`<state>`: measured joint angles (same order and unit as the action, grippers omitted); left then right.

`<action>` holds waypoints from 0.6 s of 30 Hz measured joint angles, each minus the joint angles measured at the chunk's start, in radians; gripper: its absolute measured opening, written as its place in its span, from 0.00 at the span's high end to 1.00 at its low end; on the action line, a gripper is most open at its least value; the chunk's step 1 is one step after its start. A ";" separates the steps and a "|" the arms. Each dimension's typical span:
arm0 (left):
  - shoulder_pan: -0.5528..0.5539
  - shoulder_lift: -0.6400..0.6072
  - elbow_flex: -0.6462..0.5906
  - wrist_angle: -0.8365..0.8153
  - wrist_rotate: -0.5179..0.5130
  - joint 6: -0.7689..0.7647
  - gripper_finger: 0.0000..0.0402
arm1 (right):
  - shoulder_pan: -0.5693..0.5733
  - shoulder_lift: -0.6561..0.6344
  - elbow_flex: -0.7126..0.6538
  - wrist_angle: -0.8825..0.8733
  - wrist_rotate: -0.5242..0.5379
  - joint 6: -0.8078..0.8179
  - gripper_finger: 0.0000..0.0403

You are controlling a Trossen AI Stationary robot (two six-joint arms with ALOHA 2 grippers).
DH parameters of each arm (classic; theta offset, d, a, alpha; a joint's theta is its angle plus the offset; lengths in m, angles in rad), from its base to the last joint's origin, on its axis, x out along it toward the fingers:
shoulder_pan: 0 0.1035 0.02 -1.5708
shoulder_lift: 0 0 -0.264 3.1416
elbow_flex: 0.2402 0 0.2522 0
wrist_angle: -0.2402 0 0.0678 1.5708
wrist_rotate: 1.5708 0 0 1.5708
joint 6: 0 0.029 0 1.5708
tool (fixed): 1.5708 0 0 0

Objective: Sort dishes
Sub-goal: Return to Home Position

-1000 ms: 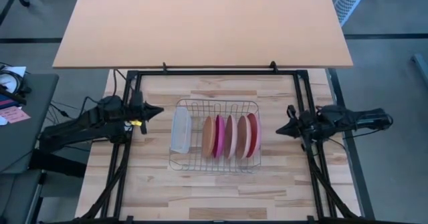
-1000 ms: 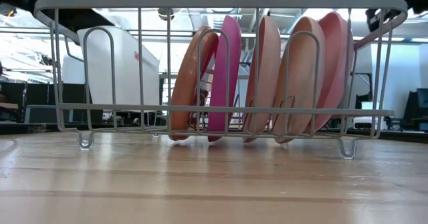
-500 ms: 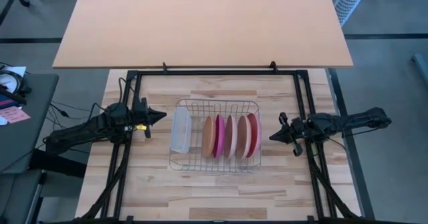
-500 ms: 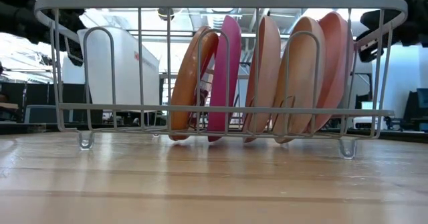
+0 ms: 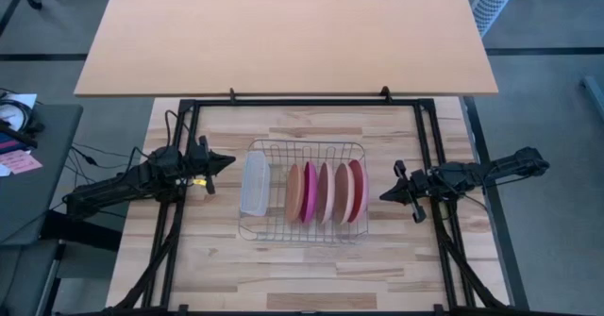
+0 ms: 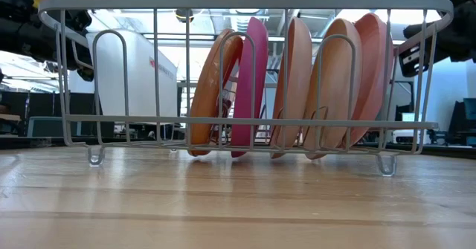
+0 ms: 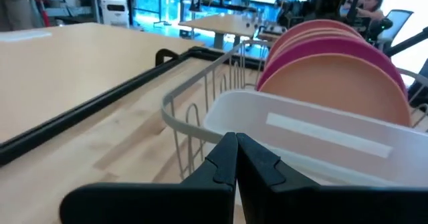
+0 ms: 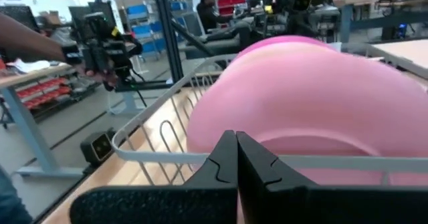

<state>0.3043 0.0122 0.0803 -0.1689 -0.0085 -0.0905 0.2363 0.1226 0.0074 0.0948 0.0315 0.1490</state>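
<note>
Several round plates (image 5: 323,192) in orange-tan, magenta, pale pink and red stand on edge in the slots of a silver wire rack (image 5: 302,152) at the table's middle; the low view shows them (image 6: 290,85) leaning slightly. A translucent white tray (image 5: 255,182) stands at the rack's left end. My left gripper (image 5: 226,160) is shut, level, just left of the rack, pointing at the tray (image 7: 307,137). My right gripper (image 5: 385,194) is shut, level, just right of the rack, facing the red plate (image 8: 301,103). Neither holds anything.
A large tan board (image 5: 283,33) lies beyond the table's far edge. A black frame (image 5: 179,146) runs around the wooden tabletop (image 5: 302,269). People and desks show in the room behind. Bare wood lies in front of the rack.
Both arms have sunk toward the table and flattened out. My left gripper stays just left of the rack; my right gripper has drifted toward the near edge and a little toward the rack. Both stayed shut. The plates and rack have not moved.
</note>
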 joint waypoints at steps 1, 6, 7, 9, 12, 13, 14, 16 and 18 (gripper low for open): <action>0.000 -0.001 0.000 -0.002 -0.001 0.006 1.00 | 0.004 0.000 0.000 0.000 0.000 -0.001 1.00; -0.001 0.000 -0.002 0.012 0.035 -0.005 1.00 | 0.006 0.000 -0.001 -0.007 0.002 -0.021 1.00; -0.002 0.000 -0.002 0.013 0.044 -0.009 1.00 | 0.005 -0.001 -0.001 -0.007 0.002 -0.024 1.00; -0.003 0.000 -0.002 0.015 0.058 -0.014 1.00 | 0.003 -0.001 -0.001 -0.016 0.002 -0.026 1.00; -0.003 0.000 -0.002 0.015 0.081 -0.001 1.00 | 0.003 -0.001 -0.001 -0.024 0.002 -0.028 1.00; -0.003 0.000 -0.002 0.015 0.085 -0.001 1.00 | 0.003 -0.001 -0.001 -0.024 0.002 -0.030 1.00; -0.003 0.000 -0.003 0.015 0.087 -0.001 1.00 | 0.003 -0.001 -0.001 -0.024 0.001 -0.030 1.00; -0.003 0.000 -0.003 0.013 0.095 -0.001 1.00 | 0.003 -0.001 -0.001 -0.012 -0.002 -0.044 1.00; -0.003 0.000 -0.003 0.014 0.101 -0.008 1.00 | 0.003 -0.003 -0.002 0.009 -0.002 -0.053 1.00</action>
<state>0.3012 0.0120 0.0774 -0.1551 0.0927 -0.0988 0.2398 0.1201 0.0059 0.1041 0.0296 0.0957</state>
